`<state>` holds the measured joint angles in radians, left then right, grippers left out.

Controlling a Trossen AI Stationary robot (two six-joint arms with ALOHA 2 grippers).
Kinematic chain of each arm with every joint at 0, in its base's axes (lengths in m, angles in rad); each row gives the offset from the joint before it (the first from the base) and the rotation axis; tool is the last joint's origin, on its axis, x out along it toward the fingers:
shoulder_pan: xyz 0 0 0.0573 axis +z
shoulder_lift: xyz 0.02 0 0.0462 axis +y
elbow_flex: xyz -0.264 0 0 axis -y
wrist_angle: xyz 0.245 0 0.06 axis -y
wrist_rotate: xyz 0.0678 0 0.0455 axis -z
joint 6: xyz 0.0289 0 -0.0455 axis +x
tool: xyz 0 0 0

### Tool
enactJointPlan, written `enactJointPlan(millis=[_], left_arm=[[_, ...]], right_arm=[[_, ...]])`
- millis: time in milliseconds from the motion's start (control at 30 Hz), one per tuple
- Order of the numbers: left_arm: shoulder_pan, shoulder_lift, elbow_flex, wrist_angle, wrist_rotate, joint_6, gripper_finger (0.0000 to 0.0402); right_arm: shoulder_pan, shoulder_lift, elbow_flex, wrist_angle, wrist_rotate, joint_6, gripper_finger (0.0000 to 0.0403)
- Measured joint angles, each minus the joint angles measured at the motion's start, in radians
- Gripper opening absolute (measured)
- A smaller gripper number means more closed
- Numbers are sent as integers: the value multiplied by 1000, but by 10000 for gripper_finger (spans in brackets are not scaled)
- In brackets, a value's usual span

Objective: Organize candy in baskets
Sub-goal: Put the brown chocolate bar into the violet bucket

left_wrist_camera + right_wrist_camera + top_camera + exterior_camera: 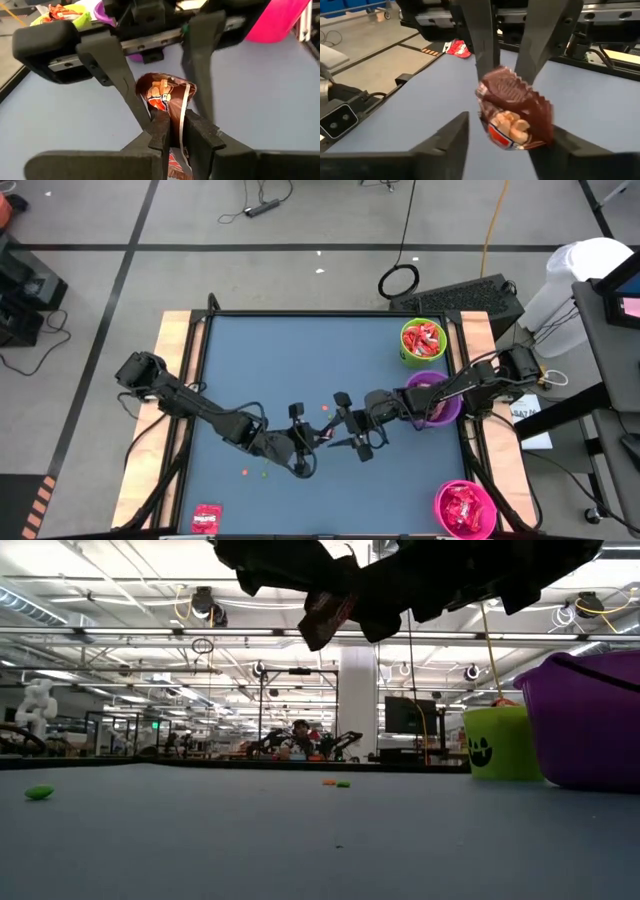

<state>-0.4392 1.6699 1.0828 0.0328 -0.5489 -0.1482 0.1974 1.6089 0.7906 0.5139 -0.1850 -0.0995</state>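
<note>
One dark maroon candy point(167, 95) with red, white and blue marking hangs in the air between my two grippers, above mid-table point(325, 433). My left gripper point(172, 120) is shut on it. My right gripper point(510, 125) faces it, open, with a finger point(112, 70) on either side of the sweet. The purple basket point(432, 398) stands just behind the right gripper. The green basket point(423, 340), holding candy, is at the far right. The pink basket point(465, 508), also holding candy, is at the near right. My left gripper pinches the candy by one end of its wrapper point(175, 131) between its two fingers. It comes about level from the table's left. The rest of the sweet point(515, 110) sticks out past the fingertips toward the right gripper, lifted clear of the table point(325, 615).
A red candy point(206, 518) lies at the table's near edge, left of middle. Tiny loose round dots lie on the blue top point(245, 472) point(325, 408) point(39, 792). Both arms cross the middle of the table. The far left part of the blue top holds nothing.
</note>
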Motion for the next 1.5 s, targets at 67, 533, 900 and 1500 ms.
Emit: enactJointPlan(millis=[67, 533, 900, 1500], left_arm=[[4, 0, 0, 17, 8, -1, 52], [9, 0, 0, 49, 79, 30, 143], [-20, -46, 2, -33, 177, 14, 203], [-15, -44, 1, -185, 174, -101, 203]], right_arm=[[0, 0, 0, 0, 4, -10, 146], [6, -20, 2, -70, -3, -5, 88], [7, -303, 2, -527, 7, 116, 68], [-21, -759, 131, -1522, 381, 527, 81]])
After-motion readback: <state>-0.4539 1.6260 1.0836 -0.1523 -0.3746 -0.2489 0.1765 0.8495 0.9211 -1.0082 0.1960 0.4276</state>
